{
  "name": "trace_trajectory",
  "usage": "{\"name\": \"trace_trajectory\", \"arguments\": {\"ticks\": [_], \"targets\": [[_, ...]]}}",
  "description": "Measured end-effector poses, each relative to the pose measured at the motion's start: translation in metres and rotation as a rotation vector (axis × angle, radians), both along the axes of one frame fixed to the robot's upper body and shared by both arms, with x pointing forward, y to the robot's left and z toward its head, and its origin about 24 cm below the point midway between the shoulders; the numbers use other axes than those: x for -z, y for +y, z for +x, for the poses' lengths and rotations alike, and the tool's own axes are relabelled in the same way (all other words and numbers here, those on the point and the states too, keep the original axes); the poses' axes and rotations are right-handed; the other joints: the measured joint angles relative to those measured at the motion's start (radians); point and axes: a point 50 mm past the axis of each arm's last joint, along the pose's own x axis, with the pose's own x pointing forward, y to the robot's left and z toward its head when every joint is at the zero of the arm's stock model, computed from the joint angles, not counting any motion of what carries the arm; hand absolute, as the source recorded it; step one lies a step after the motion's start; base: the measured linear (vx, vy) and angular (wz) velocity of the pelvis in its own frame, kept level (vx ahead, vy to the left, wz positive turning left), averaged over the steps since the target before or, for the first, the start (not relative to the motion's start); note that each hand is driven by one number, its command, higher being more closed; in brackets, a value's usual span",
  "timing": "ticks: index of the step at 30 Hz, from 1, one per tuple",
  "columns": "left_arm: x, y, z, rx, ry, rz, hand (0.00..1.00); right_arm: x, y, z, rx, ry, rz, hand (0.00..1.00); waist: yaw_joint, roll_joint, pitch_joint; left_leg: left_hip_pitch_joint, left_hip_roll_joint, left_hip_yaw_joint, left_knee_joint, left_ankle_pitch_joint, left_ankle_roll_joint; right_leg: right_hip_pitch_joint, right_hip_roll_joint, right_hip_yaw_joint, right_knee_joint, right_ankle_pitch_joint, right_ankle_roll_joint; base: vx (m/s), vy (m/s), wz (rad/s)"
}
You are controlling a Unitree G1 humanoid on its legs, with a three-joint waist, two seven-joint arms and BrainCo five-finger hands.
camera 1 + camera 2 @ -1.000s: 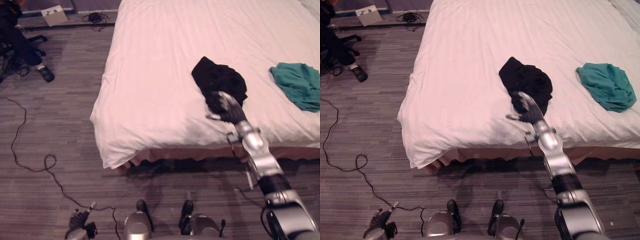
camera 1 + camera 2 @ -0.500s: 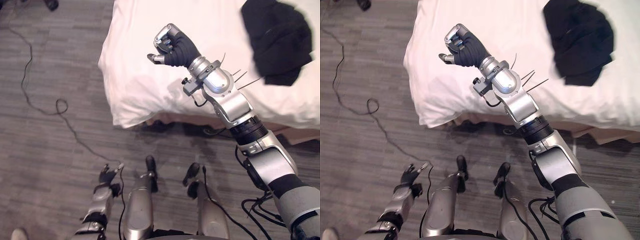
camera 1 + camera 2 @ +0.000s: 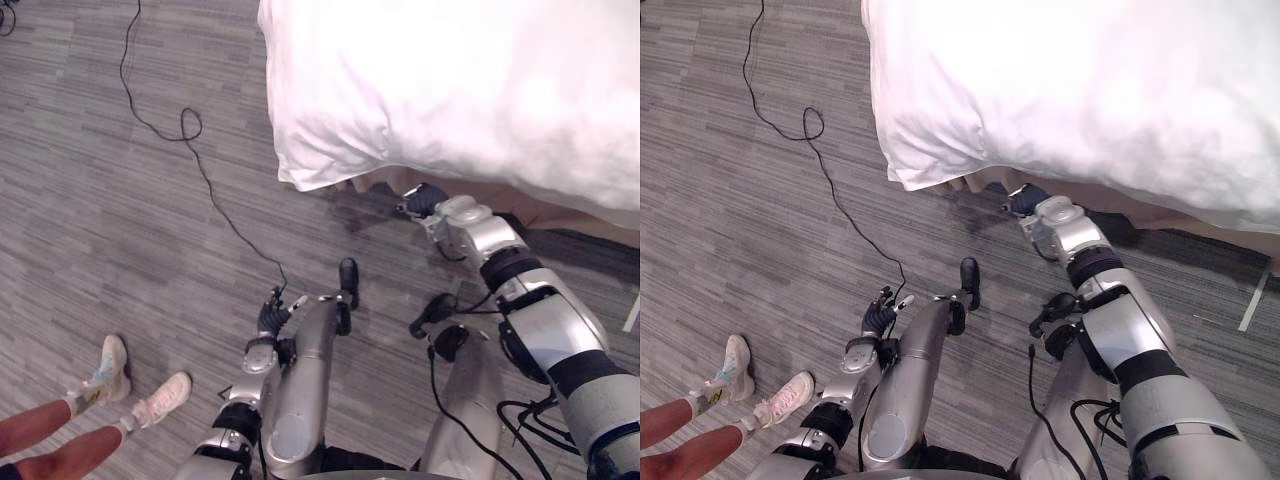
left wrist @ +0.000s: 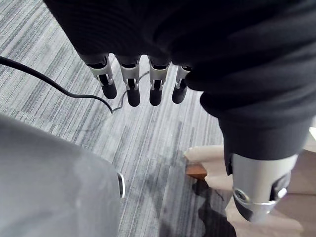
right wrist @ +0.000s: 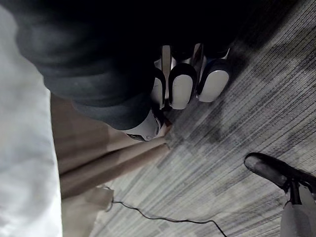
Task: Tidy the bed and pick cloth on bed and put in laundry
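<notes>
The white-covered bed (image 3: 450, 90) shows its near corner at the upper right. My right hand (image 3: 425, 198) is low at the bed's front edge, just below the overhanging cover and beside the beige bed skirt (image 5: 98, 163). In the right wrist view its fingers (image 5: 182, 84) are curled into the palm and hold nothing. My left hand (image 3: 272, 318) hangs low over the floor with straight fingers (image 4: 128, 89) and is empty.
A person's bare legs and light shoes (image 3: 110, 380) stand on the grey striped floor (image 3: 120, 220) at the lower left. The bed's corner (image 3: 910, 170) juts out over the floor ahead of me.
The camera has tipped down, so the black and green cloths have left the picture. My right hand left the black cloth, curled shut empty and dropped to the bed's lower edge.
</notes>
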Motion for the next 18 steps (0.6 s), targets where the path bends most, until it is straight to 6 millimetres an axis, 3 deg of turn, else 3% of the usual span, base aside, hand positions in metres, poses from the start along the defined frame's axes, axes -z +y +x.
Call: {"name": "trace_trajectory", "arguments": {"ticks": [2,4,6,8,9,11,14,16,18], "targets": [[0.005,0.001,-0.007,0.011,0.010,-0.003,0.00,0.020,0.006,-0.009,-0.109,0.019,0.032,1.00,-0.020,0.000,0.000,0.086,0.007,0.029,-0.044,0.001,-0.003,0.070,0.012,0.003,-0.037,-0.002,0.005,0.04,-0.087,-0.26],[0.011,0.006,-0.014,0.031,0.022,0.019,0.00,0.040,0.024,-0.021,-0.263,0.019,0.068,1.00,-0.047,-0.003,-0.004,0.178,0.017,0.052,-0.099,0.009,-0.016,0.145,0.040,0.008,-0.095,0.011,0.011,0.07,-0.072,-0.44],[0.016,0.016,-0.018,0.046,0.047,0.058,0.00,0.048,0.056,-0.042,-0.489,-0.033,0.101,1.00,-0.072,-0.012,-0.013,0.243,0.036,0.076,-0.139,0.016,-0.026,0.199,0.082,0.022,-0.163,0.037,0.014,0.08,-0.035,-0.59],[0.021,0.042,-0.022,0.011,0.085,0.124,0.00,0.049,0.116,-0.092,-0.877,-0.066,0.174,1.00,-0.120,-0.052,-0.031,0.310,0.058,0.111,-0.189,0.024,-0.038,0.253,0.140,0.043,-0.248,0.071,0.011,0.11,-0.012,-0.67],[0.021,0.050,-0.024,0.006,0.093,0.145,0.00,0.052,0.130,-0.108,-0.972,-0.051,0.205,1.00,-0.128,-0.071,-0.037,0.336,0.062,0.118,-0.208,0.029,-0.045,0.271,0.153,0.052,-0.270,0.080,0.008,0.16,-0.026,-0.61],[0.021,0.068,-0.026,0.013,0.116,0.198,0.00,0.071,0.167,-0.166,-1.294,0.094,0.256,1.00,-0.148,-0.126,-0.065,0.433,0.079,0.146,-0.257,0.033,-0.053,0.358,0.196,0.063,-0.338,0.101,0.005,0.17,-0.043,-0.49],[0.027,0.069,-0.032,0.052,0.153,0.199,0.00,0.081,0.182,-0.206,-1.518,0.218,0.271,1.00,-0.149,-0.169,-0.100,0.504,0.081,0.147,-0.288,0.032,-0.053,0.435,0.215,0.067,-0.389,0.107,0.013,0.11,-0.004,-0.12],[0.034,0.069,-0.040,0.071,0.192,0.197,0.00,0.076,0.185,-0.207,-1.516,0.195,0.286,1.00,-0.148,-0.184,-0.121,0.516,0.079,0.147,-0.303,0.033,-0.056,0.448,0.219,0.066,-0.405,0.113,0.019,0.05,0.042,0.01],[0.045,0.070,-0.056,0.098,0.258,0.198,0.00,0.062,0.182,-0.189,-1.376,0.098,0.322,1.00,-0.138,-0.193,-0.127,0.544,0.076,0.148,-0.312,0.032,-0.059,0.484,0.222,0.065,-0.431,0.126,0.027,0.02,0.063,0.01]]}}
